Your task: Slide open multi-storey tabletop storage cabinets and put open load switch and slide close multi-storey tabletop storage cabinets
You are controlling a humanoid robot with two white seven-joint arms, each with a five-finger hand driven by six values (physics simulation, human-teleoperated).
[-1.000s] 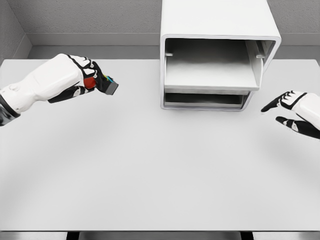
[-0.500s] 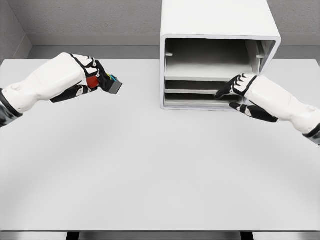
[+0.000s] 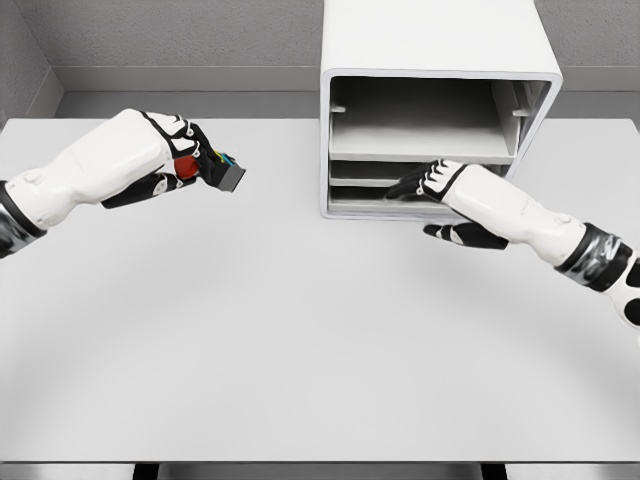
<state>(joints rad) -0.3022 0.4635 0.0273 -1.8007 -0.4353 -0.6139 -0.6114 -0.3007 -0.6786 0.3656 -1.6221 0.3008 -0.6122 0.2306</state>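
Observation:
A white multi-storey storage cabinet point(image 3: 436, 45) stands at the table's far edge, right of centre, its front open on stacked drawers. My right hand point(image 3: 425, 188) reaches across its lower front, fingers extended on the lower drawer's point(image 3: 365, 204) front edge, thumb below. My left hand point(image 3: 170, 160) hovers above the table at the left, shut on the load switch point(image 3: 215, 170), a small dark block with a red part and coloured bits. The switch points toward the cabinet, well left of it.
The white table point(image 3: 300, 340) spreads wide in front of both hands. A grey wall point(image 3: 180, 35) runs behind the table and cabinet.
My right hand swung in from the right edge to the cabinet's lower front. The upper drawer slid back in. The left hand with the switch barely shifted.

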